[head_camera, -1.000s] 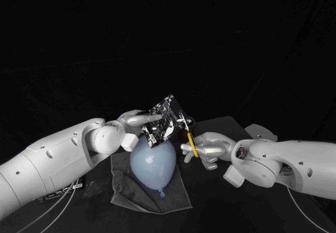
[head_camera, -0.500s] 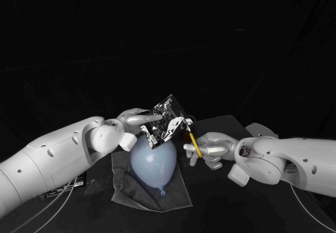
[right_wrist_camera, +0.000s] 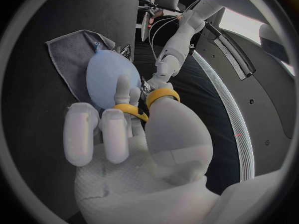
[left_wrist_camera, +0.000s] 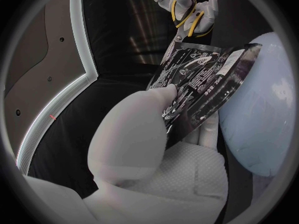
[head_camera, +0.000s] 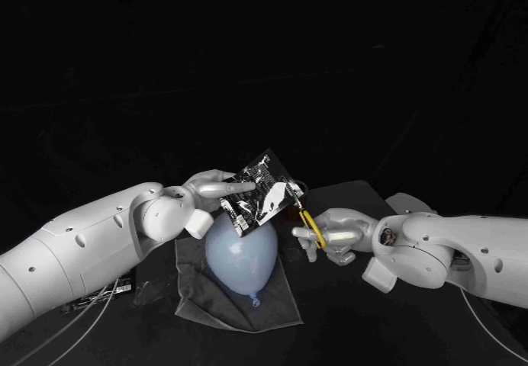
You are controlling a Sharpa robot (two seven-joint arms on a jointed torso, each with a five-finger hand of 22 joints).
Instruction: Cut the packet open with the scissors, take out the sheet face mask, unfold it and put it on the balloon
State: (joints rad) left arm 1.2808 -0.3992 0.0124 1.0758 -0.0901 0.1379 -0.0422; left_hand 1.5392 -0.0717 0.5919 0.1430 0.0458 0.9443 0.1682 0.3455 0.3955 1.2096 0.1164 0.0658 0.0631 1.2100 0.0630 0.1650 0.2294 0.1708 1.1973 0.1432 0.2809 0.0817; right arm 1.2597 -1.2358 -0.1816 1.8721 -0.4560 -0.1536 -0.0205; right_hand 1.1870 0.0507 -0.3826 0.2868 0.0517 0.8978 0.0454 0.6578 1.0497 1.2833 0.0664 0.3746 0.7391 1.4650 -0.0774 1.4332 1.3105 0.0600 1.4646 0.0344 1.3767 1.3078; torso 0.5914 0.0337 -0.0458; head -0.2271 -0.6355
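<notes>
Yellow-handled scissors (head_camera: 311, 228) have swung closer, blades meeting the packet (head_camera: 262, 197) edge. Right hand (head_camera: 333, 232) grips them, left hand (head_camera: 214, 187) pinches the packet. Looks like the cut's about to start.

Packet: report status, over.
Left hand holds packet above balloon. Right hand holds scissors, blades at packet's edge. Balloon lies on grey cloth, close under the packet.

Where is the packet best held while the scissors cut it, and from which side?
Pinch the packet by its flat faces near the edge on the robot's left, coming from that side, as the left hand does. The scissors in the right hand meet the opposite edge, which must be free.
</notes>
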